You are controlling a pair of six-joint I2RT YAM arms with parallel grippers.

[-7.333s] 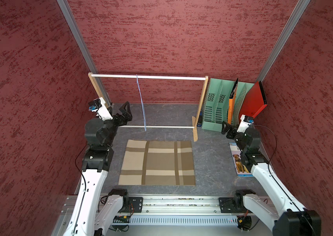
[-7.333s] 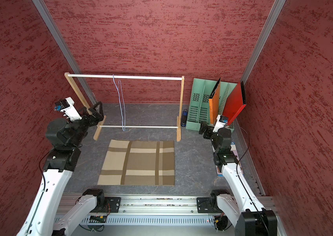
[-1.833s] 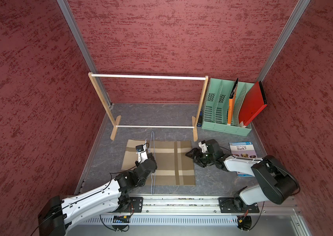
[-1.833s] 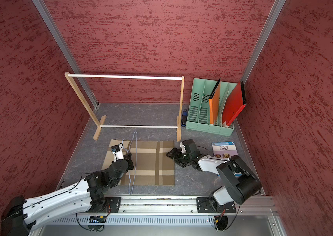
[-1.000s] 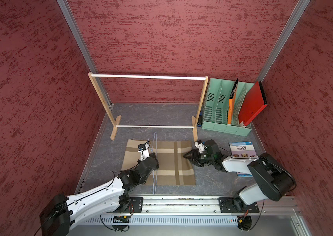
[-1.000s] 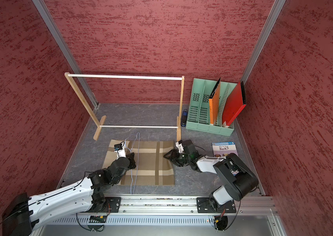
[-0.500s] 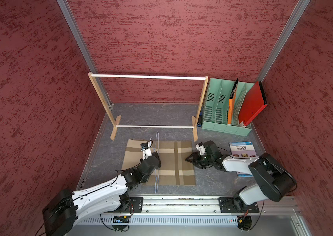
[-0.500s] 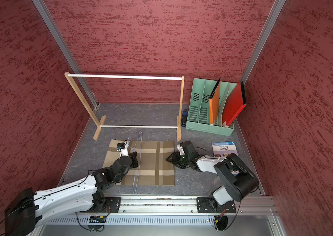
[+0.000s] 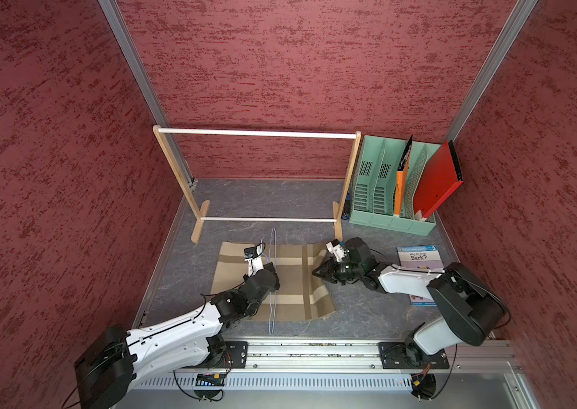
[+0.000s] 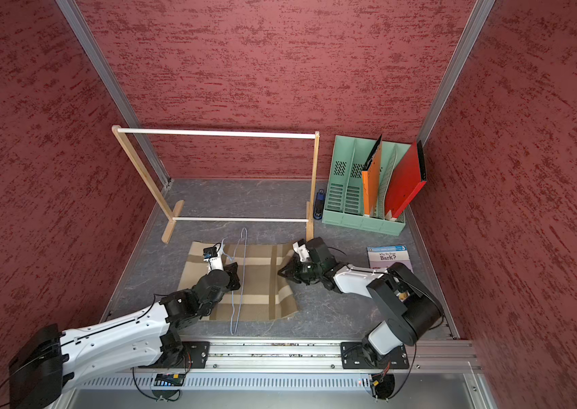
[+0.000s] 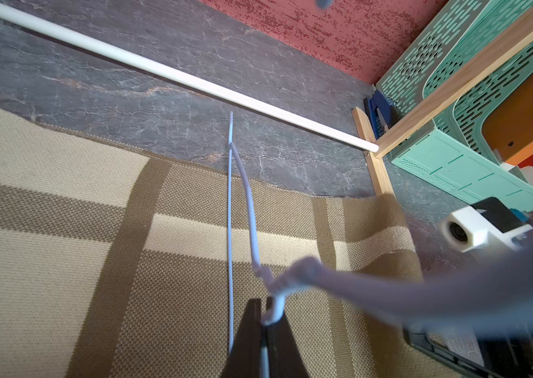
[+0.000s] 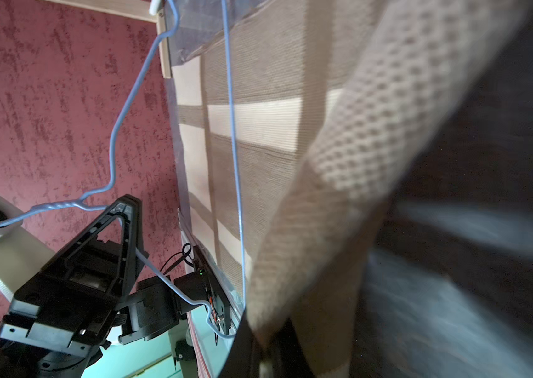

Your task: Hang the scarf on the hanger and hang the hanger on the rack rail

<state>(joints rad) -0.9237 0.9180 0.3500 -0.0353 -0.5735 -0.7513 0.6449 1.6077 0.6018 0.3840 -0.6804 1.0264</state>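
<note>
While both arms reach out low from the metal rail (image 9: 315, 355) at the front, the work is gathered just beyond it on the grey bench (image 9: 280, 198). The left end effector (image 11: 264, 322) is clenched on the hanger (image 11: 252, 234), pinching the pale blue wire close to the twisted neck under the hook. The hanger stands on edge, its long straight bar running front to back low over the scarf (image 9: 294, 283). One end reaches past the cloth's near edge and the other past its far edge. Whether the bar touches the cloth I cannot tell.

The scarf lies spread on the bench, mostly flat, tan with cream and dark brown stripes. On its right side the right end effector (image 9: 318, 274) is clamped on the edge of the cloth, and that side is drawn up off the bench into a fold. The right wrist view shows the weave caught between the jaws.

Beneath that arm a children's book (image 9: 419, 258) lies flat. Farther back stands a wooden rack (image 9: 258, 134) with white rods. Beside its right post sits a small dark blue object (image 10: 319, 205). Next to that is a mint-green file holder (image 9: 372, 198) with an orange folder (image 9: 400, 191) and a red folder (image 9: 437, 184), near the red back wall.
</note>
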